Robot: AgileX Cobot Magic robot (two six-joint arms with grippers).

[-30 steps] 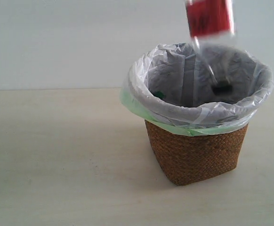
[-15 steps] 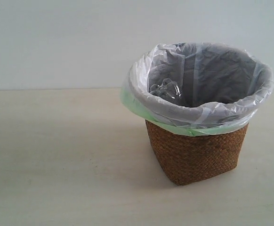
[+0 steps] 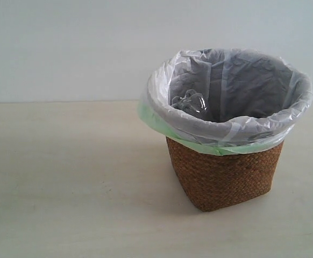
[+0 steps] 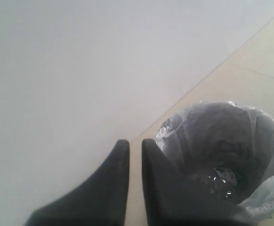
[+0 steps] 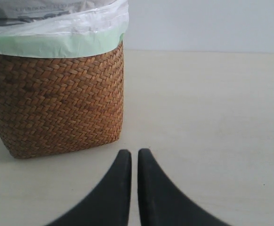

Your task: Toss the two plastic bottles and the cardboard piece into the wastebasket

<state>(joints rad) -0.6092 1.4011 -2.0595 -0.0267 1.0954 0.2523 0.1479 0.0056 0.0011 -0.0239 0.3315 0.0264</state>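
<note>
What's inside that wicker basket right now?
Inside the wastebasket, against its plastic bag lining, part of a clear plastic bottle shows, glinting. The rim and the shadowed bottom hide the rest, so whatever else lies deeper cannot be told.

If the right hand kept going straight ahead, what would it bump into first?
Probably nothing soon. The right hand, shut, points over bare table beside the basket, not at it. Beyond, only the far wall shows, though depth is hard to judge.
</note>
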